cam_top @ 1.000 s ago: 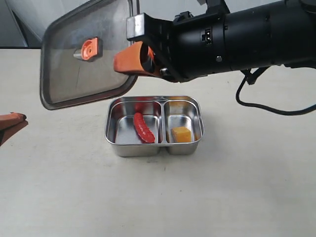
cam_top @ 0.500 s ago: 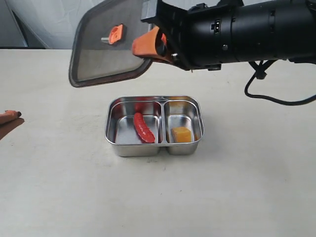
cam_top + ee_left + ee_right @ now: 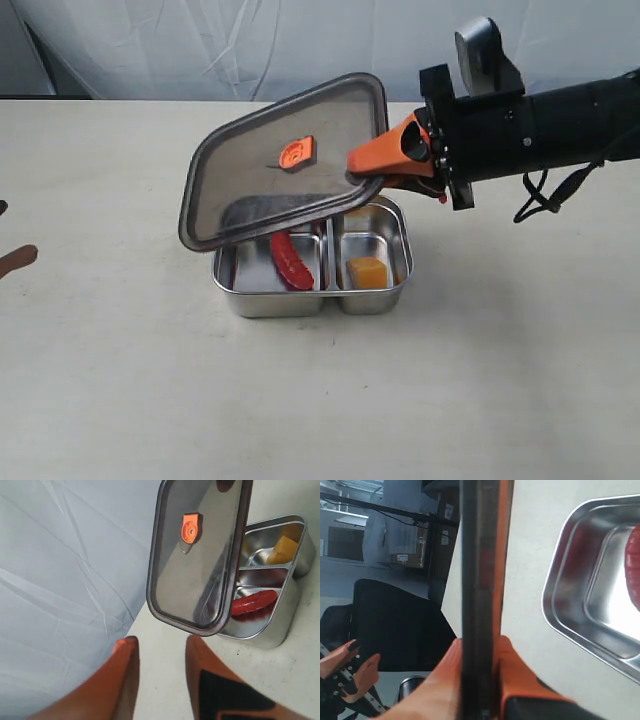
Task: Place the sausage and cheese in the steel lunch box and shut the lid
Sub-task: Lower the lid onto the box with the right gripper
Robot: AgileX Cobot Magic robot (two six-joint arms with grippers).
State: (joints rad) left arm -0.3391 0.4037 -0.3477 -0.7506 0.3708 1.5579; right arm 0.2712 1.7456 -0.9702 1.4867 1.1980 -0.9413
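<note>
Black arm (image 3: pixel 545 125), orange jaws, dangling cable (image 3: pixel 568 186)

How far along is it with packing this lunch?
Food is in: the sausage lies in the larger compartment of the steel lunch box, the cheese in the smaller. The right gripper holds the lid tilted over the box. Remaining: seating it flat.

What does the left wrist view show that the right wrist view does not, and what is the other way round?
Only the left wrist view shows the broad face of the lid with its orange tab, the cheese in its compartment, and the open left gripper, which holds nothing. Only the right wrist view shows the right gripper shut on the lid's rim, with the lid seen edge-on. Both views share the lid, the box and the sausage, though the right wrist view catches only a corner of the box and a sliver of red.
</note>
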